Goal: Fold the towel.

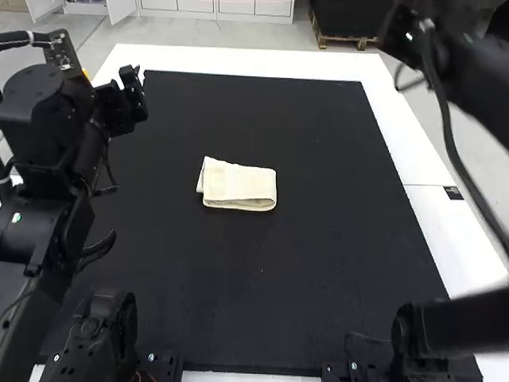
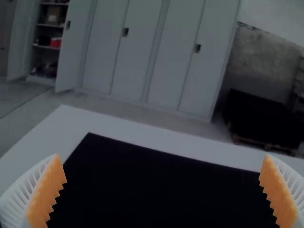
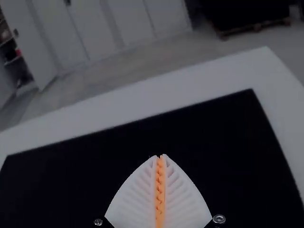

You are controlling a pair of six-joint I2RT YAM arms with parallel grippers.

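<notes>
Okay, the high view gives me the towel (image 1: pixel 237 187): on the black mat (image 1: pixel 262 294), roughly mid-table and a bit toward my left arm (image 1: pixel 48 191). It's a compact, folded bundle, long side running across the mat, slightly skewed. Both my grippers are up and well apart from it, the left gripper (image 1: pixel 131 99) off to its left, the right gripper (image 1: pixel 402 36) beyond it to the right.

Finger state is what the wrist views give me. Left wrist view: fingers wide apart, orange pads (image 2: pixel 47 190) facing each other across a big gap. Right wrist view: fingers together, pads meeting in a thin orange seam. Both wrist views also show the mat's far edge and the white table (image 1: pixel 402 151) past it.

Materials: towel is cream, soft-looking cloth, lightly rumpled on top. Rounded fold at its right end, stacked layers along the near edge, left end uneven with a layer peeking out. Mat is flat, matte, straight-edged. Table is smooth white. Fingers are white, ribbed, tapering to the tips; the left pads have a sawtooth profile. Round metal screw heads (image 3: pixel 219 219) sit either side of the right fingers. Loose black cable (image 1: pixel 453 143) curves down along my right arm (image 1: pixel 477 76).
</notes>
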